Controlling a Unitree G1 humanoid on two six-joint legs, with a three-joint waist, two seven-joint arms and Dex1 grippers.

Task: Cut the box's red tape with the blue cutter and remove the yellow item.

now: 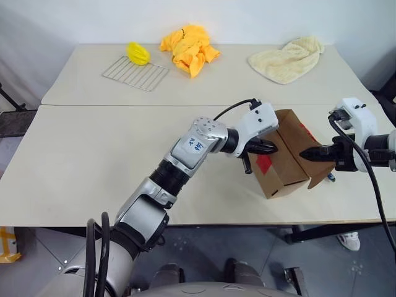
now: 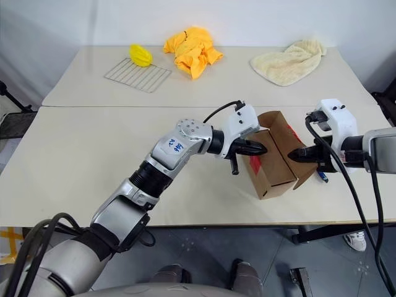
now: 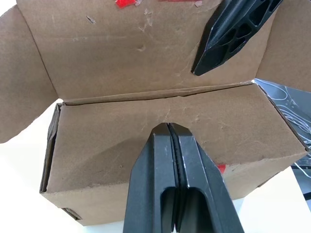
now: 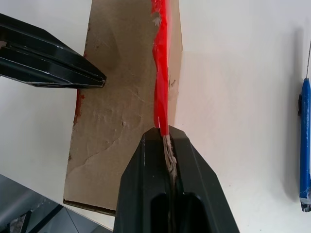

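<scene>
My right hand [image 4: 167, 138] pinches the box [image 1: 286, 162] flap, my left hand [image 3: 170, 133], pressed together, pointing at the box

The box [image 1: 281, 162] stands on the table [image 1: 93, 154] near its front edge, toward the right front corner, between my two hands: my left hand [image 1: 267, 148] is at its left side, my right hand [image 1: 307, 154] at its right flap. The cutter [image 4: 304, 145] lies on the table just right of the box. A rack [image 1: 135, 72], a crumpled cloth [image 1: 189, 47] and a towel [image 1: 286, 59] lie along the far edge, left to right.
</scene>
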